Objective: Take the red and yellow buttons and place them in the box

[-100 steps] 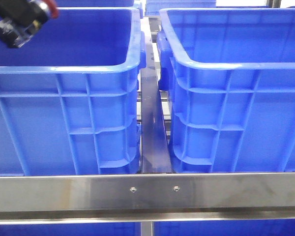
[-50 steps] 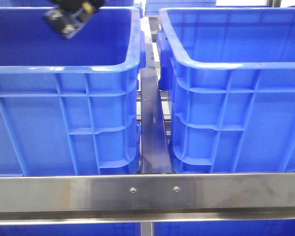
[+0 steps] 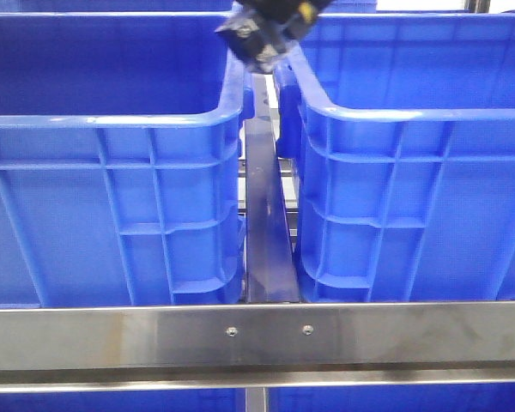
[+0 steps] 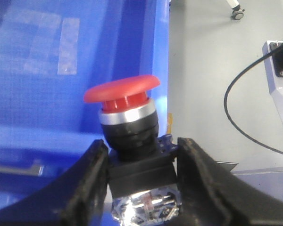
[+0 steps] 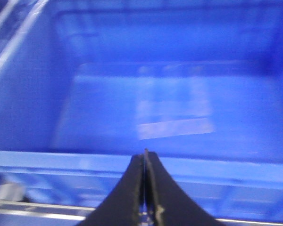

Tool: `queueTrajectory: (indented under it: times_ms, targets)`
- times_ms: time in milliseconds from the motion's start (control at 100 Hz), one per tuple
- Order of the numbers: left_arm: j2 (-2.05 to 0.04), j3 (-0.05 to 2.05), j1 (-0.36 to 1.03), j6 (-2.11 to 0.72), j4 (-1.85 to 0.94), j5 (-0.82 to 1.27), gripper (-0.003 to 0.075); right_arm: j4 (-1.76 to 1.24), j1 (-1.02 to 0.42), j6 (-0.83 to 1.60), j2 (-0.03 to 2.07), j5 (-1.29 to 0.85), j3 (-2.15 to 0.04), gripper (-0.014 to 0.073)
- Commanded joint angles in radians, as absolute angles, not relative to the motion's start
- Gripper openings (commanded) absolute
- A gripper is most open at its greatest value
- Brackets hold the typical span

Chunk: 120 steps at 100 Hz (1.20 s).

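Now, starting at the left of the front view, a blue crate (image 3: 112, 206) fills that side, its rim pale where the light strikes it. Between it and the second blue crate (image 3: 412, 189) on the right runs a narrow gap with a dark metal rail (image 3: 264, 232), and a steel crossbar (image 3: 257, 339) lies across the foreground. Above that gap, at the top edge, the left gripper (image 3: 257, 39) hangs over the two inner rims; only its dark tip and a bit of yellow show there. The left wrist view gives the grasp plainly: the left gripper (image 4: 141, 169) has its two black fingers (image 4: 92, 179) clamped on the black body of the red button (image 4: 125, 101), whose domed cap stands tilted above a silver collar. Beside it are a grey floor (image 4: 203, 84) and a black cable (image 4: 245, 122). In the right wrist view, the right gripper (image 5: 144, 188) has its fingers pressed together with nothing between them, over a blue crate interior (image 5: 146, 103). The yellow button cannot be picked out for certain.
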State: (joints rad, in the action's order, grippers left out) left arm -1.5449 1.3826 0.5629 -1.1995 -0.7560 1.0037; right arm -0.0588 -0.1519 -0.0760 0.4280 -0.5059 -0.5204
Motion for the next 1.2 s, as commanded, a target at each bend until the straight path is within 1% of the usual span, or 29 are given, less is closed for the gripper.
queueTrajectory:
  times_ms: [0,40,50,70,80,120,190,240,520,720,840,1110,1160,1190]
  targets:
    - [-1.534,1.439,0.573,-1.199,-0.820,0.997,0.0095,-0.143,-0.188,-0.069,0.538,-0.474,-0.617,0.0155]
    - [-1.542,1.443,0.573,-1.199,-0.820,1.007,0.0095,-0.193,-0.209,-0.069,0.577,-0.480,-0.650,0.0265]
    - [-1.542,1.443,0.573,-1.199,-0.820,1.007,0.0095,-0.209,-0.213,-0.069,0.592,-0.481,-0.655,0.0304]
    - [-1.546,1.443,0.573,-1.199,-0.816,1.009,0.0095,-0.225,-0.223,-0.069,0.615,-0.481,-0.670,0.0342]
    - [-1.545,1.443,0.573,-1.199,-0.813,1.011,0.0095,-0.242,-0.230,-0.069,0.622,-0.481,-0.680,0.0380]
    - [-1.548,1.443,0.573,-1.199,-0.805,1.016,0.0095,-0.290,-0.246,-0.069,0.665,-0.481,-0.705,0.0484]
    - [-1.548,1.443,0.573,-1.199,-0.794,1.030,0.0095,-0.364,-0.274,-0.069,0.730,-0.481,-0.752,0.0608]
    - [-1.548,1.443,0.573,-1.199,-0.791,1.035,0.0095,-0.416,-0.291,-0.069,0.769,-0.481,-0.788,0.0645]
    - [-1.548,1.443,0.573,-1.199,-0.786,1.053,0.0095,-0.719,-0.332,-0.061,0.961,-0.546,-0.923,0.0648]
    - [-1.548,1.443,0.573,-1.199,-0.786,1.053,0.0095,-0.929,-0.332,0.069,1.074,-0.653,-0.979,0.0648]
    - [-1.548,1.443,0.573,-1.199,-0.786,1.053,0.0095,-1.031,-0.332,0.131,1.127,-0.674,-0.988,0.0648]
    - [-1.548,1.443,0.573,-1.199,-0.786,1.053,0.0095,-1.070,-0.332,0.181,1.197,-0.735,-0.988,0.0647]
    - [-1.548,1.443,0.573,-1.199,-0.786,1.053,0.0095,-1.070,-0.332,0.181,1.199,-0.735,-0.988,0.0638]
    - [-1.548,1.443,0.573,-1.199,-0.786,1.051,0.0096,-1.071,-0.332,0.181,1.199,-0.734,-0.988,0.0614]
